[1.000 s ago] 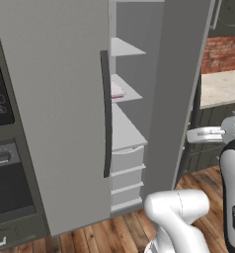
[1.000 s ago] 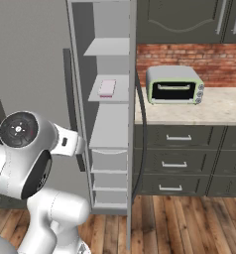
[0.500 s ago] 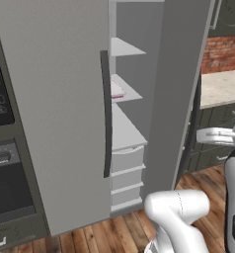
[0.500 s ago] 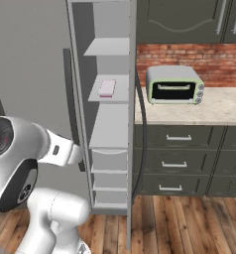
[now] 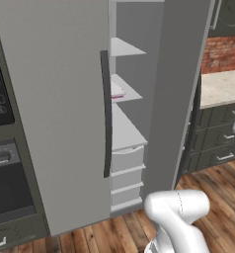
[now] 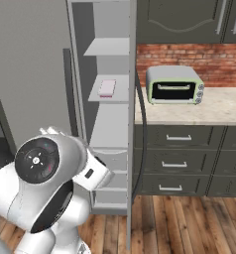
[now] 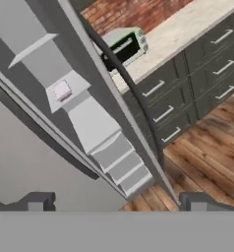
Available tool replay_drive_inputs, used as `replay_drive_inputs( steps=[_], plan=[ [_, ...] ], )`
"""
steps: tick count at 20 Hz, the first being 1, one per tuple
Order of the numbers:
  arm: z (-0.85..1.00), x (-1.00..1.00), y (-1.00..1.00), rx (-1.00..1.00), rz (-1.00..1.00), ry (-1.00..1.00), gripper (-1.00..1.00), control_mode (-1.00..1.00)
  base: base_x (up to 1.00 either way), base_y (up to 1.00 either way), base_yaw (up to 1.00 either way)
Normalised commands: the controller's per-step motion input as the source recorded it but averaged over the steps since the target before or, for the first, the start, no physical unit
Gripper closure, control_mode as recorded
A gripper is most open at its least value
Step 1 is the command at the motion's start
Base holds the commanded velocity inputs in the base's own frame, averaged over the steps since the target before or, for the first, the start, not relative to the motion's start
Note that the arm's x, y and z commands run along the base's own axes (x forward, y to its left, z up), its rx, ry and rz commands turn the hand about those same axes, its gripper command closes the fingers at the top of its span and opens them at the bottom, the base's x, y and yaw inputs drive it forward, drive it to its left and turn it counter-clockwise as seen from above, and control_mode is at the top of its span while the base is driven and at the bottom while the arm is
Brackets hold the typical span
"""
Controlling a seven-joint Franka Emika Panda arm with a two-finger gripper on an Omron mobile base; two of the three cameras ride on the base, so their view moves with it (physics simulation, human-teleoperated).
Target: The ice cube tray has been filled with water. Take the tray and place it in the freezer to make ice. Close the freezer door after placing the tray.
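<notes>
hand view: pale lilac flat ice cube tray (image 7: 62, 90) already lies on a white shelf in the tall grey freezer (image 7: 89, 128), upper left. open grey freezer door (image 7: 120, 101) runs edge-on diagonally above the wide, empty gripper (image 7: 114, 201); closing remains.

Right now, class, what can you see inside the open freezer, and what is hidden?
Inside the freezer, the ice cube tray lies on a white middle shelf, with white drawers below. The drawers' contents are hidden.
</notes>
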Motion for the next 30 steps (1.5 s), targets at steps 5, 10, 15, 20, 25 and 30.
replay_drive_inputs(
  steps=[5,10,15,20,25,30],
  plan=[
    [-0.02,0.01,-0.65,0.44,-0.11,0.0,-1.0,-1.0,0.0,0.0,0.0],
    [-0.24,0.22,-0.42,0.39,-0.13,0.0,-1.0,-1.0,0.0,0.0,0.0],
    [-0.44,0.6,-0.16,0.33,-0.14,0.0,-1.0,-1.0,0.0,0.0,0.0],
    [-0.41,0.65,-0.01,0.28,-0.04,0.0,-1.0,-1.0,0.0,0.0,0.0],
    [-0.31,0.7,-0.02,0.16,0.0,0.02,-1.0,-1.0,0.0,0.0,0.0],
    [-0.23,0.89,-0.06,0.16,0.03,0.12,-1.0,-1.0,0.0,0.0,0.0]
  ],
)
